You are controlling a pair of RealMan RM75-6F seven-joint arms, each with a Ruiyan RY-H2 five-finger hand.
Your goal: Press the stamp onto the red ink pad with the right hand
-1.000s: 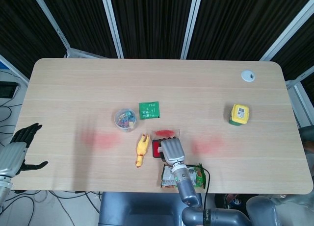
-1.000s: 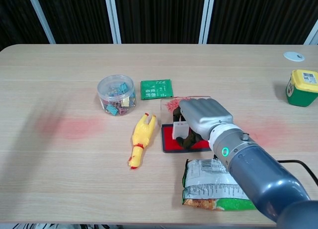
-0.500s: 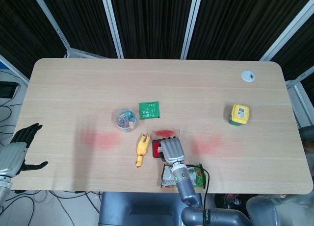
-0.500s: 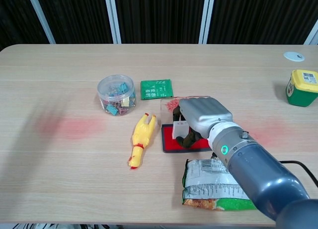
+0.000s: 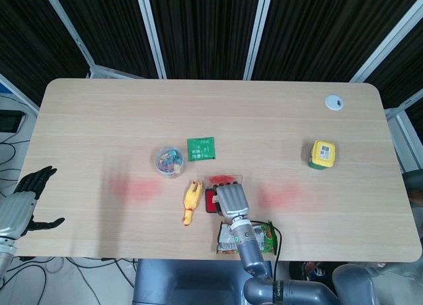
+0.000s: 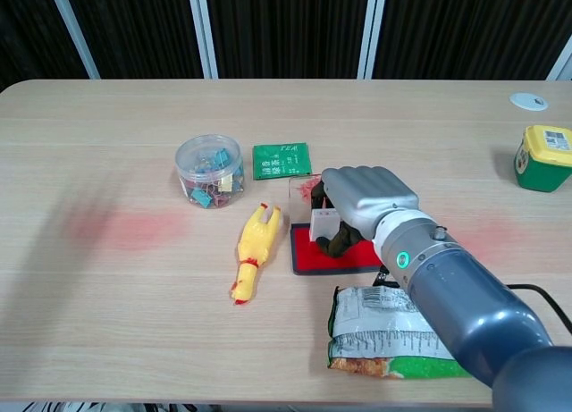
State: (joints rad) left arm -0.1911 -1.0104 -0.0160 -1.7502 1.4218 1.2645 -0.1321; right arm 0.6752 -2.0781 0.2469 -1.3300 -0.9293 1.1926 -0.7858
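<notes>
**Right robot hand holds a stamp over a red ink pad on a wooden table**

At the far left of the head view, over the left edge of the long pale wooden table (image 5: 99, 120), the robot's left hand (image 5: 23, 202) hangs with its dark fingers spread apart and nothing in them.

Moving right across the table, a round clear plastic tub of coloured binder clips (image 6: 208, 170) stands left of centre. Just to its right lies a flat green square packet with white print (image 6: 281, 160). Below and between these two, a yellow rubber chicken toy (image 6: 253, 249) lies lengthwise, its head end pointing toward the near edge.

Just right of the chicken sits the flat red ink pad (image 6: 332, 253), with its clear lid (image 6: 304, 190), smeared red, lying open behind it. The robot's grey metal right hand (image 6: 362, 202) is curled over the pad, its fingers closed around a small pale block-shaped stamp (image 6: 323, 223). The stamp is directly above the red surface, near its back edge; whether its base touches the ink cannot be told.

In front of the pad, under the right forearm, lies a green and white crinkled snack bag (image 6: 389, 340).

Far to the right stands a small yellow-lidded green jar (image 6: 545, 157), and behind it a white round cable grommet (image 6: 528, 100) is set in the tabletop.
</notes>
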